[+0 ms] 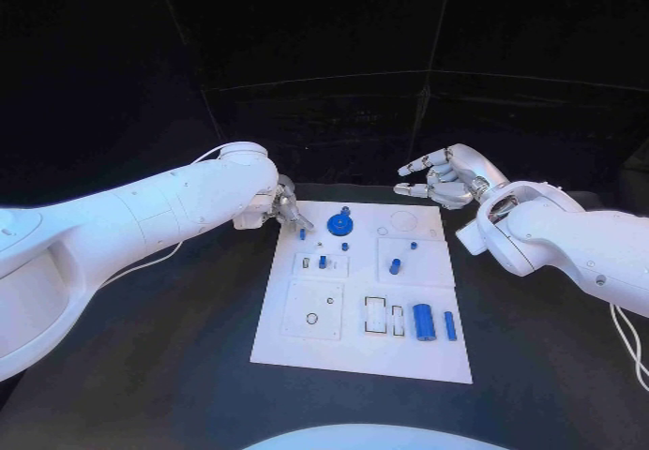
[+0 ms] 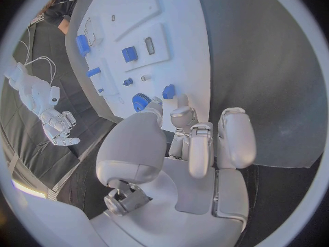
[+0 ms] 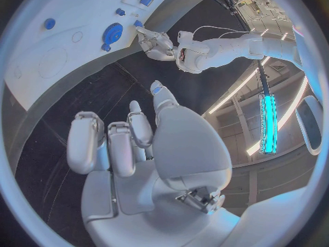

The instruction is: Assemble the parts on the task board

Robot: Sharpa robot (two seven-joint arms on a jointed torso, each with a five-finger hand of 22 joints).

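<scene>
The task board point(image 1: 363, 361) bears no legible writing; markings look too small.

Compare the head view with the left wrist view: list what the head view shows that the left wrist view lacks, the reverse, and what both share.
Head view only: the thin blue bar beside the large blue cylinder.

Left wrist view only: the inner side of the left hand, its fingers curled in over the board's corner, close to a small blue part.

Both: the blue gear, the large blue cylinder, the board, the left hand, and the right hand, raised off the board, fingers apart, holding nothing.
</scene>
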